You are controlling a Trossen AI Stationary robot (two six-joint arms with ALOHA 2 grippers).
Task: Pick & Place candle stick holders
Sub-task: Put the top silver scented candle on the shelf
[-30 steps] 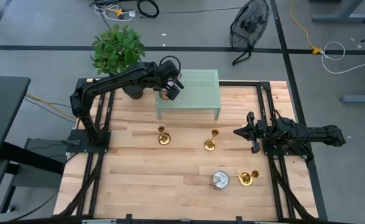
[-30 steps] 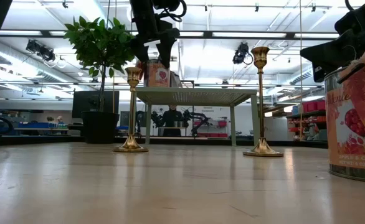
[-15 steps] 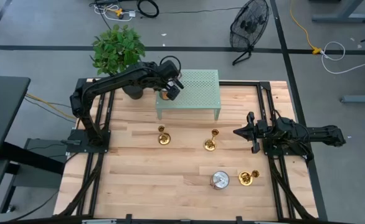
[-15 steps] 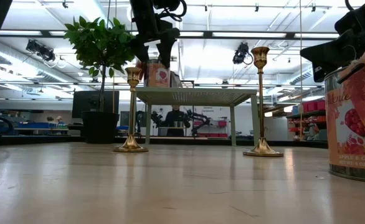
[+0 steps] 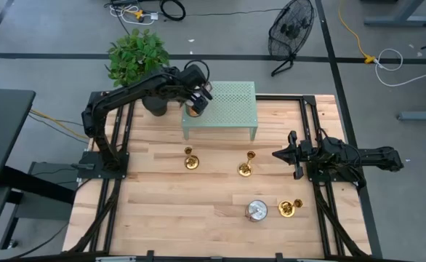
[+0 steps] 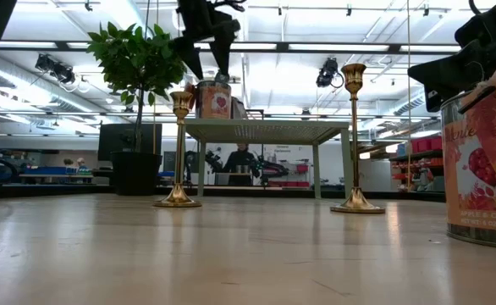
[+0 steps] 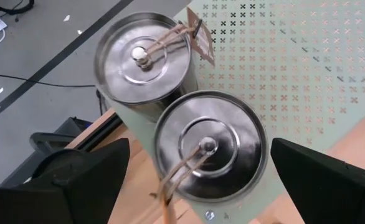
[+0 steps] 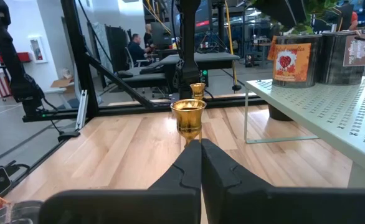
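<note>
Three gold candle stick holders stand upright on their round bases on the wooden table: one left of centre (image 5: 191, 160), one at the centre (image 5: 246, 166), one near the front right (image 5: 291, 208). My left gripper (image 5: 196, 100) hangs open above the left end of the green perforated stand (image 5: 231, 102). Its fingers are spread over the nearer of two silver-lidded tins (image 7: 207, 146) and touch nothing. My right gripper (image 5: 277, 154) is shut at the table's right side and points level at the centre holder (image 8: 189, 117).
The second tin (image 7: 144, 59) sits farther back on the stand. Another tin (image 5: 256, 211) stands on the table beside the front-right holder. A potted plant (image 5: 137, 58) is beside the stand's left end. Bare wood lies at the front left.
My left gripper has risen straight up from around the nearer tin on the stand, its fingers staying open. The tin stays where it was on the stand.
</note>
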